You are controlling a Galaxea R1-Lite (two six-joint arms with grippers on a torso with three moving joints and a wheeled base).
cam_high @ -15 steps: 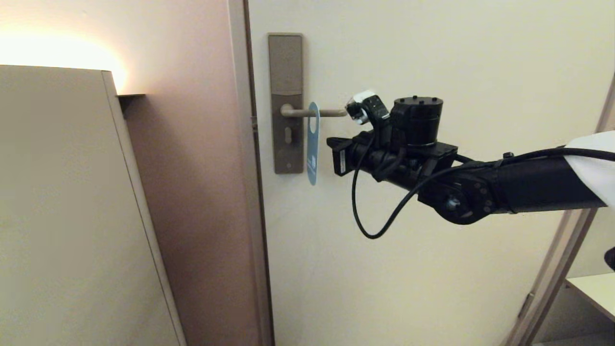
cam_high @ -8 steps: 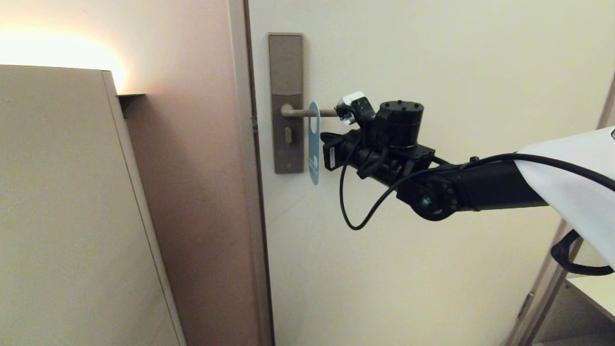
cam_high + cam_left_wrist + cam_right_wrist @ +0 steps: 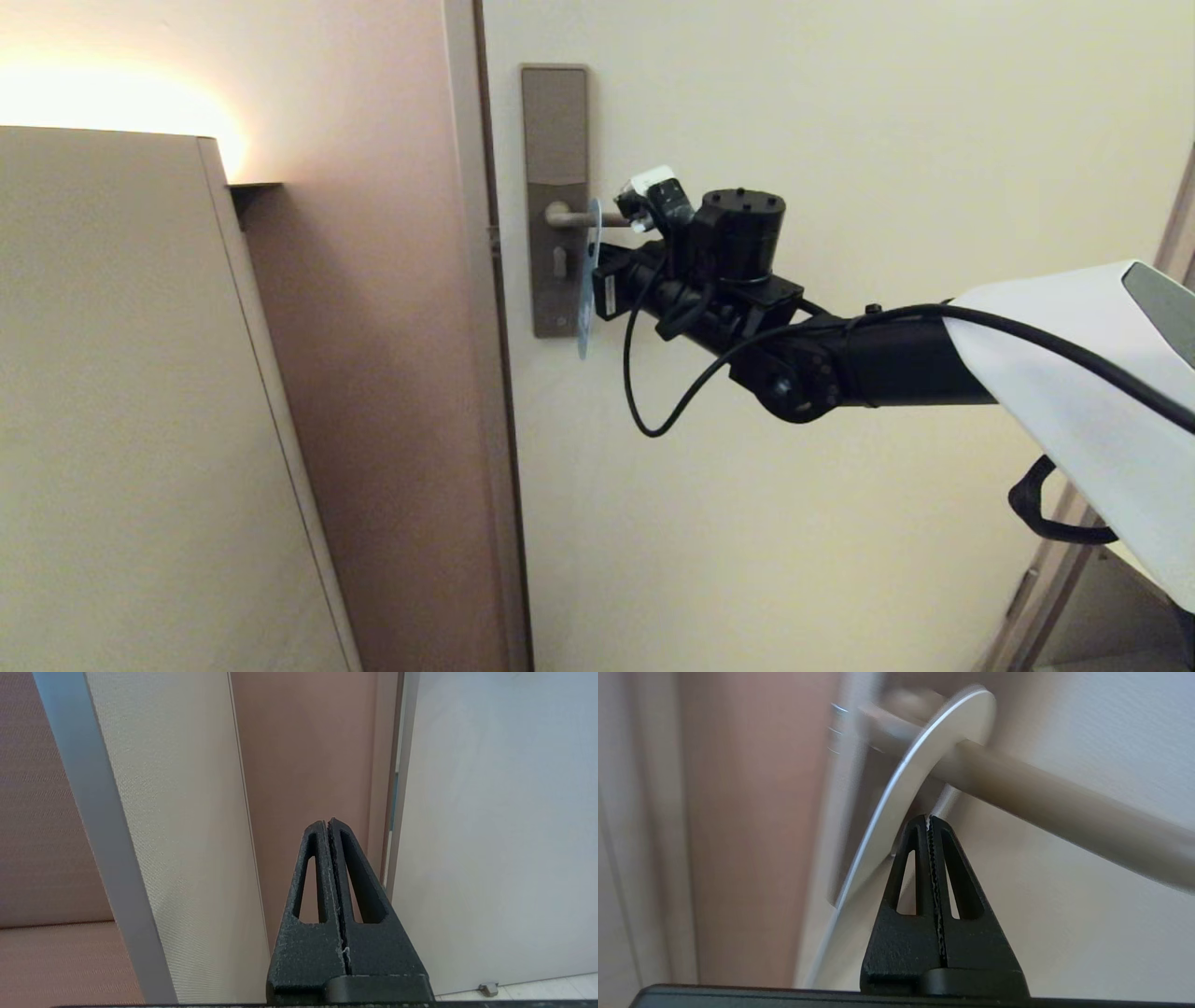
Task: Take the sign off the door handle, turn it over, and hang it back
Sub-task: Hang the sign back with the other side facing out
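- Sign point(image 3: 585, 280): hangs on the handle point(image 3: 571, 218), close to the lock plate point(image 3: 555, 131).
- Right gripper point(image 3: 930, 823): your closed, empty fingers press its face just under the handle.
- Risk: pushing on could jam or bend the sign against the plate.
- Left gripper point(image 3: 329, 823): closed, idle.

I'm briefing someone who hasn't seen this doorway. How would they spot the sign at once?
Start at the cream door and find the tall bronze-grey lock plate near its left edge. A slim brushed-metal lever handle sticks out from it, and the thin, flat, rounded-oblong pale blue sign hangs on that lever through its round hole. Nothing else there dangles.
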